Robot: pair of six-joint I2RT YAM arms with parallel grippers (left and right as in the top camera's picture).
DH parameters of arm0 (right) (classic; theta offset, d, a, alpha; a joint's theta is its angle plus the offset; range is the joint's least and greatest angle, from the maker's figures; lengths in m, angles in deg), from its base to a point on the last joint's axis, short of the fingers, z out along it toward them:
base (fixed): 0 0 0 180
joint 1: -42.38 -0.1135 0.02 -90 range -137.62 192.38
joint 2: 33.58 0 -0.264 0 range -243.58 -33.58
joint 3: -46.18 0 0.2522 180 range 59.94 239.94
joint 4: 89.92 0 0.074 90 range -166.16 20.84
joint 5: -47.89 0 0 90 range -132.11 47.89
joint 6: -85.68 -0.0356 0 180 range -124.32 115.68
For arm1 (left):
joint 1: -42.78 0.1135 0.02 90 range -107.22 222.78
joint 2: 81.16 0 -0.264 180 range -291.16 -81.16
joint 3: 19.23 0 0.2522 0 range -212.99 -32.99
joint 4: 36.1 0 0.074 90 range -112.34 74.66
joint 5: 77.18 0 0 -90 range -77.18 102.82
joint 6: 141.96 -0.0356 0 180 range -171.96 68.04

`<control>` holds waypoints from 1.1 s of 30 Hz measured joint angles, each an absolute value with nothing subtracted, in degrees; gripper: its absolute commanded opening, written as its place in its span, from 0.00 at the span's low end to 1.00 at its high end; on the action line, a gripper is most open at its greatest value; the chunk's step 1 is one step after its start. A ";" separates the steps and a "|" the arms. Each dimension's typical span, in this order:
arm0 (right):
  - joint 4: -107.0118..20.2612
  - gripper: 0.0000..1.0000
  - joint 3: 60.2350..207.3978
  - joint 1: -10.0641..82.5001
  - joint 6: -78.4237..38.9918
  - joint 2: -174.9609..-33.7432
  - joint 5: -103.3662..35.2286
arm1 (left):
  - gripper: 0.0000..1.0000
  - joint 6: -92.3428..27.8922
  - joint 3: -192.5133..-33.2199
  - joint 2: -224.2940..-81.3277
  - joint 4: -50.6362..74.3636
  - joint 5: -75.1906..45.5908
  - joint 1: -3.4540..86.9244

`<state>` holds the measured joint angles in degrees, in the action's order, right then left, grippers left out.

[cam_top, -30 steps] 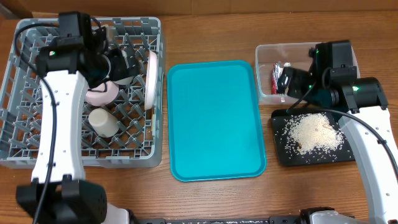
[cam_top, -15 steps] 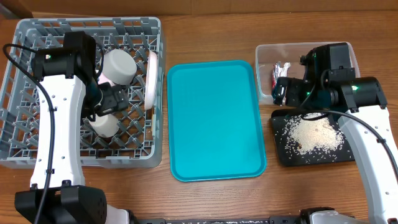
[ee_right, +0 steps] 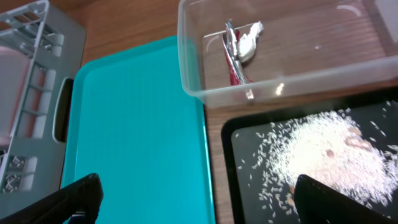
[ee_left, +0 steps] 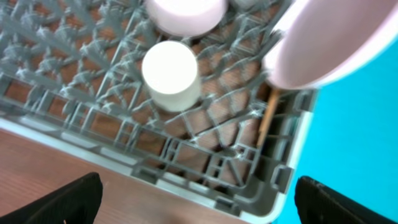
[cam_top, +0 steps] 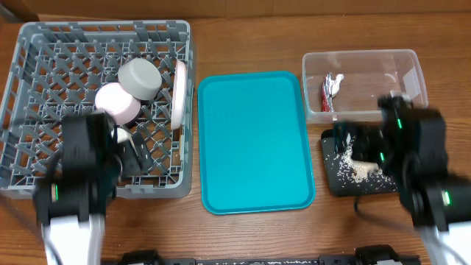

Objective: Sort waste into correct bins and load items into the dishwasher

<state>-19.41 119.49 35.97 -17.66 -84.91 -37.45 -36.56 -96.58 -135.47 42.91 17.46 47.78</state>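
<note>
The dish rack crate [cam_top: 44, 44] is grey with a criss-cross peg lattice. In it are a pale pink bowl [cam_top: 118, 103], a grey bowl [cam_top: 140, 77], a pinkish-white plate [cam_top: 179, 92] and a white cup [ee_left: 170, 73]. The middle tray [cam_top: 254, 140] is plain teal. The clear tub [cam_top: 305, 81] holds a red-and-silver wrapper [ee_right: 235, 59]. White rice [ee_right: 323, 158] speckles the black tray [cam_top: 331, 184]. The table [cam_top: 243, 40] is brown woodgrain.

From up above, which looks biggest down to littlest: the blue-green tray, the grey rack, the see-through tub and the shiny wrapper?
1. grey rack, clearly the largest
2. teal tray
3. clear tub
4. foil wrapper, tiny, lying inside the tub

No two of these look close in size.
</note>
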 measured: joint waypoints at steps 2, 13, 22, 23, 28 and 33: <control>-17.66 1.00 117.94 35.97 -17.77 -81.35 -37.66 | 1.00 -36.72 -92.45 -128.76 40.49 16.61 47.78; -13.90 1.00 116.89 35.97 -17.79 -80.15 -38.04 | 1.00 -36.70 -87.40 -118.09 41.97 15.23 47.78; -13.90 1.00 116.87 35.97 -17.79 -81.48 -38.06 | 1.00 -36.70 -87.38 -118.07 42.37 15.14 47.78; -13.90 1.00 116.87 35.97 -17.77 -81.68 -38.08 | 1.00 -36.70 -87.38 -118.07 42.37 15.14 47.78; -14.10 1.00 116.76 35.94 -17.77 -81.41 -38.12 | 1.00 -36.70 -87.38 -118.07 42.39 15.14 47.78; -23.58 1.00 113.78 35.97 -17.29 -75.51 -38.21 | 1.00 -36.70 -87.36 -118.07 42.37 15.17 47.78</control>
